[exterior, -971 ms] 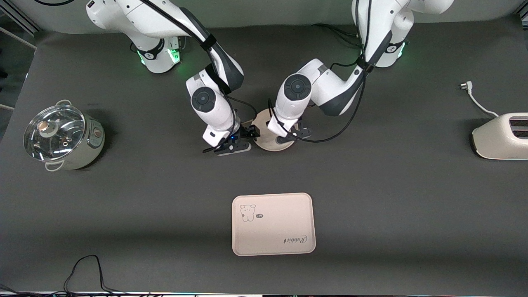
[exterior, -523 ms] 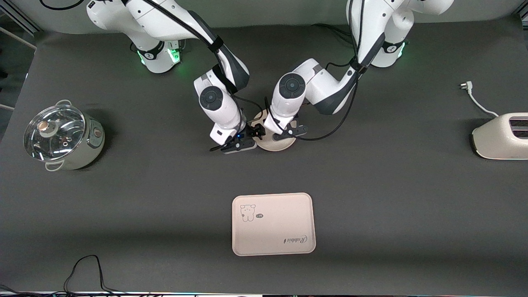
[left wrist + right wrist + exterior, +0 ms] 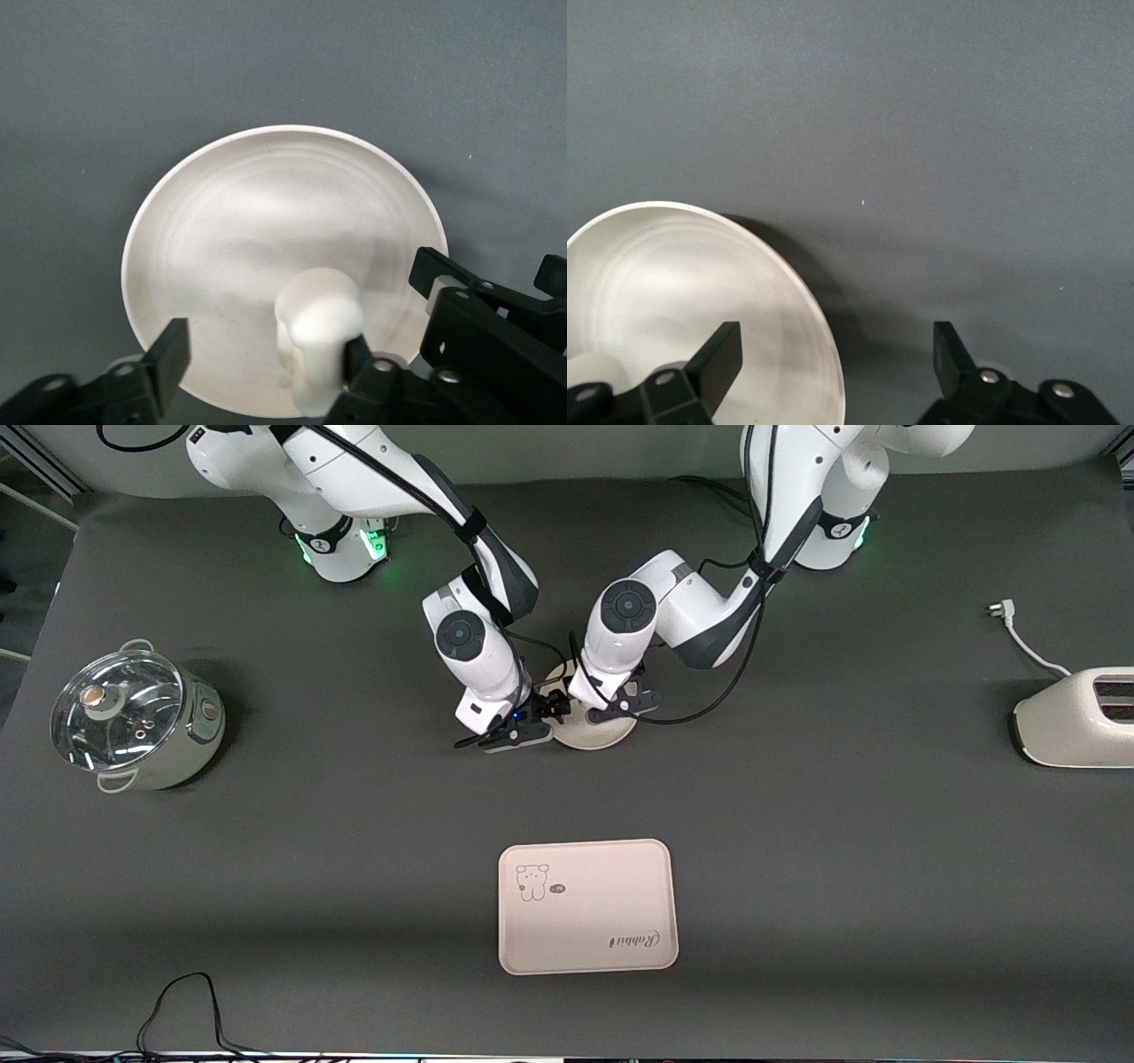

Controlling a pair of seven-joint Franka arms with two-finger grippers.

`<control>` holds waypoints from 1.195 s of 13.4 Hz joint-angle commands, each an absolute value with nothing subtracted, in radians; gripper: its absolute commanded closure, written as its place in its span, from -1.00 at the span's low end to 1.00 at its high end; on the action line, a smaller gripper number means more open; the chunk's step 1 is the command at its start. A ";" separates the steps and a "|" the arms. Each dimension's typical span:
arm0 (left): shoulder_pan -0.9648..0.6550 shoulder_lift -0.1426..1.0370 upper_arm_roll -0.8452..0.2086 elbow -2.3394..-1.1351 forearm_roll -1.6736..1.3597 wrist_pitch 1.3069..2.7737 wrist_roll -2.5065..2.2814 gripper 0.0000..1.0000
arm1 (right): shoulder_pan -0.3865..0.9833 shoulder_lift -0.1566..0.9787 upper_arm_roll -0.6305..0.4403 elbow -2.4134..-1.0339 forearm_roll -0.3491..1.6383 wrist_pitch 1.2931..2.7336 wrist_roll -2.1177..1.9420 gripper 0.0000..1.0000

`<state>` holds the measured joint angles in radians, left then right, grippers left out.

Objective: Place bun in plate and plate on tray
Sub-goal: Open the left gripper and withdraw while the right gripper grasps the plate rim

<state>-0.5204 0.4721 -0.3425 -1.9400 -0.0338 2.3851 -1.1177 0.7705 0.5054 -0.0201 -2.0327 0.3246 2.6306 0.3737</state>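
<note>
The round cream plate (image 3: 592, 734) lies mid-table, partly under both grippers. My left gripper (image 3: 611, 710) hovers low over it, open. In the left wrist view the white bun (image 3: 319, 341) rests in the plate (image 3: 266, 239), leaning on one finger (image 3: 356, 352), with the other finger well clear. The bun is hidden in the front view. My right gripper (image 3: 539, 723) is at the plate's rim toward the right arm's end, open. In the right wrist view its fingers straddle the rim (image 3: 824, 354). The rectangular tray (image 3: 587, 906) lies bare, nearer the front camera.
A cream pot with a glass lid (image 3: 133, 717) stands at the right arm's end. A cream toaster (image 3: 1076, 717) and its loose plug cord (image 3: 1019, 638) are at the left arm's end. A black cable (image 3: 186, 1001) loops at the front edge.
My right gripper has slid closer to the plate's rim. My left gripper has shifted slightly over the plate. The plate and tray have not moved.
</note>
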 commanded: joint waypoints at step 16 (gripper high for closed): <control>-0.221 0.273 -0.278 -1.827 -0.035 1.987 -0.708 -1.00 | 0.839 0.540 -0.023 -2.069 0.359 2.721 0.344 0.36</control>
